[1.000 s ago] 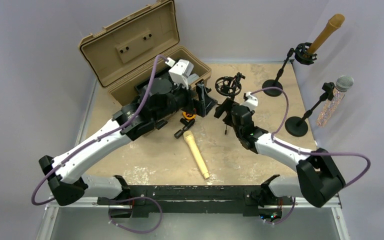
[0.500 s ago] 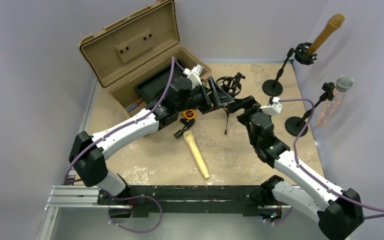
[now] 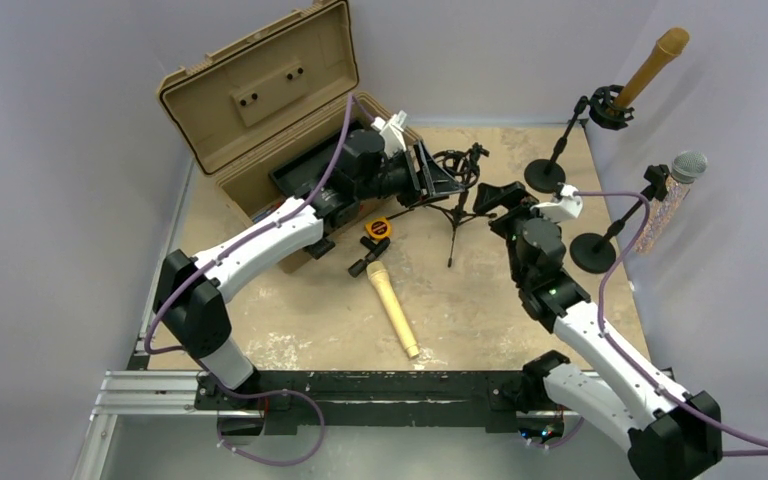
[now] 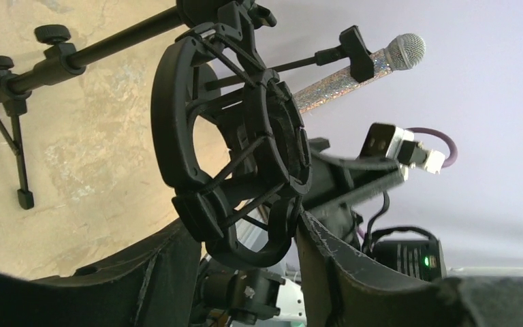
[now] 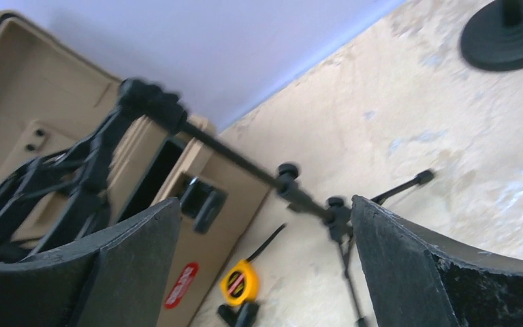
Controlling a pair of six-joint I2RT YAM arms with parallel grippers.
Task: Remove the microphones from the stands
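No words or numbers can be read anywhere. The red sticker (image 5: 182, 286) on the tan case (image 5: 34, 95) (lower left of the frame) is too blurry.

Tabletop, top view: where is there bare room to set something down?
Bare table lies front left, between the gold microphone and the left arm, and between that microphone and the right arm. The middle is crowded: tripod stand, tape measure, case.
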